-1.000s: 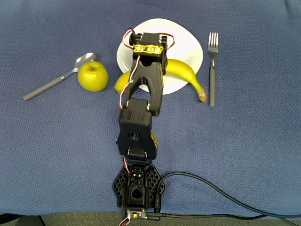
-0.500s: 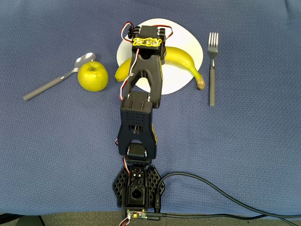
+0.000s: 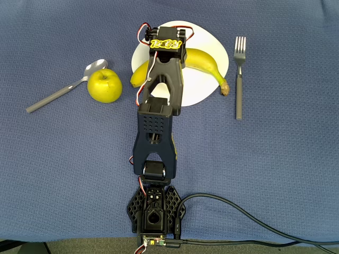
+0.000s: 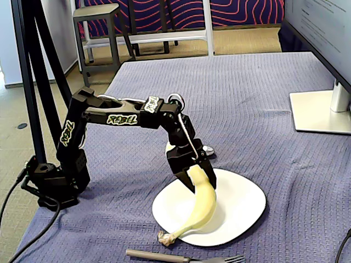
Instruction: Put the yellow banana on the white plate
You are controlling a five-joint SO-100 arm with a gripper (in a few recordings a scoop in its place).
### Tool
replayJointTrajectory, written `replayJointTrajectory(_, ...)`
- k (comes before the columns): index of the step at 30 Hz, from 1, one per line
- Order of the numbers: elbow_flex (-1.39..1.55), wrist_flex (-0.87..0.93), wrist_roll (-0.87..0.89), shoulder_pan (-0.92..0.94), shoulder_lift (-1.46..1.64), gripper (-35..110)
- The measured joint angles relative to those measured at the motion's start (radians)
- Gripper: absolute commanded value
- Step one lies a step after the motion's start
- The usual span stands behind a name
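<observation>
Lying across the glossy white rounded-square plate (image 3: 209,53): one long curved yellow banana (image 3: 204,61), stem tip at the plate's rim on the fork side. Black two-finger gripper (image 4: 196,178) is clamped around the banana's middle. Beside the plate: one grey metal fork (image 3: 239,74), one round yellow-green apple (image 3: 104,85), one grey metal spoon (image 3: 66,90) touching the apple.

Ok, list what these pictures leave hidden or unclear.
- Gripper: in the overhead view the arm's wrist covers it.
- Yellow banana: the arm hides its middle in the overhead view.
- Fork: cut off by the bottom edge in the fixed view.
- Apple and spoon: in the fixed view the arm stands in front of them.
</observation>
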Motion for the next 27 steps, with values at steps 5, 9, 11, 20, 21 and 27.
replayJointTrajectory(5, -0.002, -0.002, 0.002, 0.006, 0.003, 26)
replayJointTrajectory(9, 0.034, -0.002, 0.002, 0.012, 0.002, 26)
replayJointTrajectory(11, 0.054, -0.003, 0.003, 0.012, 0.003, 25)
replayJointTrajectory(20, 0.077, 0.011, 0.023, 0.041, 0.048, 19)
replayJointTrajectory(21, 0.078, 0.02, 0.026, 0.041, 0.063, 18)
replayJointTrajectory(27, 0.124, 0.054, 0.031, 0.058, 0.178, 0)
